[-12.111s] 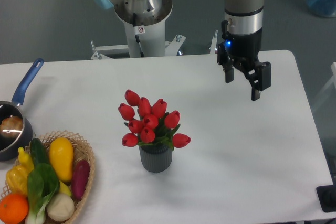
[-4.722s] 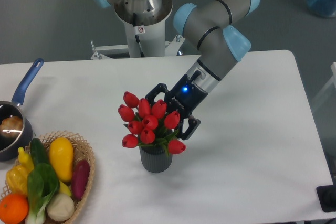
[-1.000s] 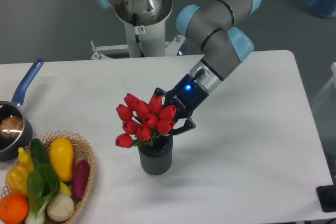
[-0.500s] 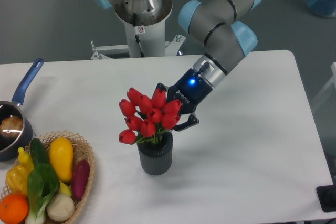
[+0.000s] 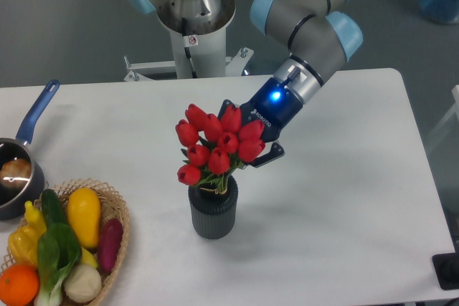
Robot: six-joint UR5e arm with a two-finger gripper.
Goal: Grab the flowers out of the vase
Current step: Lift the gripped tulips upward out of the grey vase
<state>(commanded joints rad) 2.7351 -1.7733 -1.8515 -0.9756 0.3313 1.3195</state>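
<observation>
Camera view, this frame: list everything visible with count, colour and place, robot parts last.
flowers: one bunch, red buds with green leaves, above the vase, stems at its mouth
vase: one, dark grey, ribbed, table centre
saucepan: one, metal with blue handle, left edge
wicker basket: one, tan, bottom left, holding colourful vegetables and fruit
table: one, white
gripper: one, black, closed on the flowers from the right
arm: one, grey and light blue, upper centre

A robotics lab is shown. An arm (image 5: pixel 308 16) is mounted on a pedestal (image 5: pixel 193 41) behind a white table (image 5: pixel 344 198), before a plain grey wall (image 5: pixel 64 19).
</observation>
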